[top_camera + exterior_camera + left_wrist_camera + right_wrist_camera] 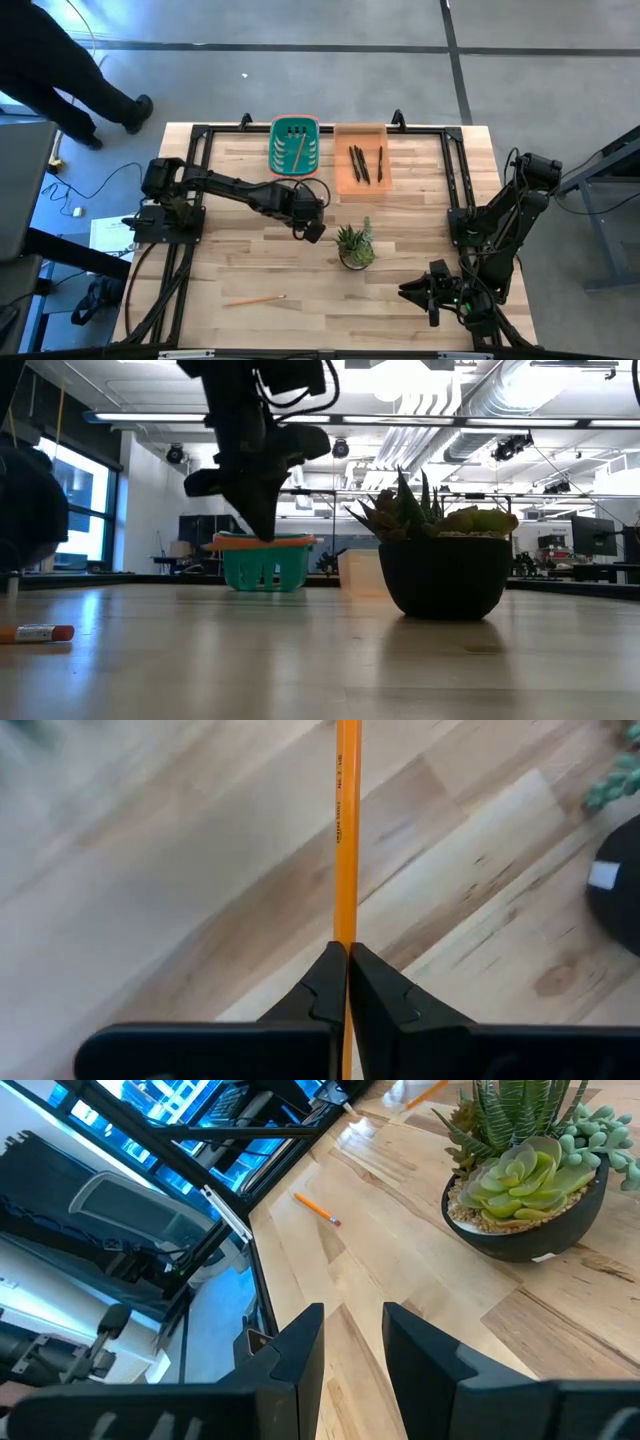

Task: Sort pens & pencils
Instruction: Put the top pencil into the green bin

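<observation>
Pencil (pixel 346 840), slim orange wooden stick, pinched in left pincer (pixel 347 970)

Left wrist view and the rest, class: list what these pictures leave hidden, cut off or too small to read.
- Pencil held in the left pincer: its far end is cut off by the left wrist view's edge; the print on it is too small.
- Green basket: the high view is too small to read any print on the pencil inside.
- Orange tray: in the low view, the plant pot covers part of it.
</observation>
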Motion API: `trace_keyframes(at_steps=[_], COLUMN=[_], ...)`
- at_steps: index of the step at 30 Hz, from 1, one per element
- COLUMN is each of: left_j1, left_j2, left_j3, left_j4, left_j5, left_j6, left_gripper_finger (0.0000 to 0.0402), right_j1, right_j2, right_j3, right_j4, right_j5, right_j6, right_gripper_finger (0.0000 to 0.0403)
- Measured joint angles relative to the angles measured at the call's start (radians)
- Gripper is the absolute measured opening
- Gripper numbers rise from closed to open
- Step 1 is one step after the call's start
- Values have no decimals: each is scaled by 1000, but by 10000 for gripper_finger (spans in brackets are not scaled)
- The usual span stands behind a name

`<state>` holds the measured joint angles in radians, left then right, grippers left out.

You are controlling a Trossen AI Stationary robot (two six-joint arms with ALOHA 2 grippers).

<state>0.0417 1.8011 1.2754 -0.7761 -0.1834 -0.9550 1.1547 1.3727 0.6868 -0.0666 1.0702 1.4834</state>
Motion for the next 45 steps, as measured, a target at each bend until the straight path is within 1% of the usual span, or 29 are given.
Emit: trace_keyframes(at_steps=[5,18,23,26,38,45], left_j1=[12,32,63,84,225,330], left_j2=[0,0,0,-13,-86,-108], left_j3=[56,191,231,238,238,238], left_j4=[-54,-226,-280,-284,-287,-263], left_j5=[-17,-102,-123,-126,-125,-89], left_j6=[33,93,100,106,137,191], left_gripper_finger=[0,0,0,0,0,0], right_j1=[0,0,0,0,0,0], right_j2=[0,0,0,0,0,0], right_j3=[0,0,0,0,0,0], right_j4=[0,0,0,2,4,4], right_j5=[0,0,0,0,0,0], right_j6=[0,-2,-3,-3,-8,-9], right_gripper_finger=[96,96,96,96,96,96])
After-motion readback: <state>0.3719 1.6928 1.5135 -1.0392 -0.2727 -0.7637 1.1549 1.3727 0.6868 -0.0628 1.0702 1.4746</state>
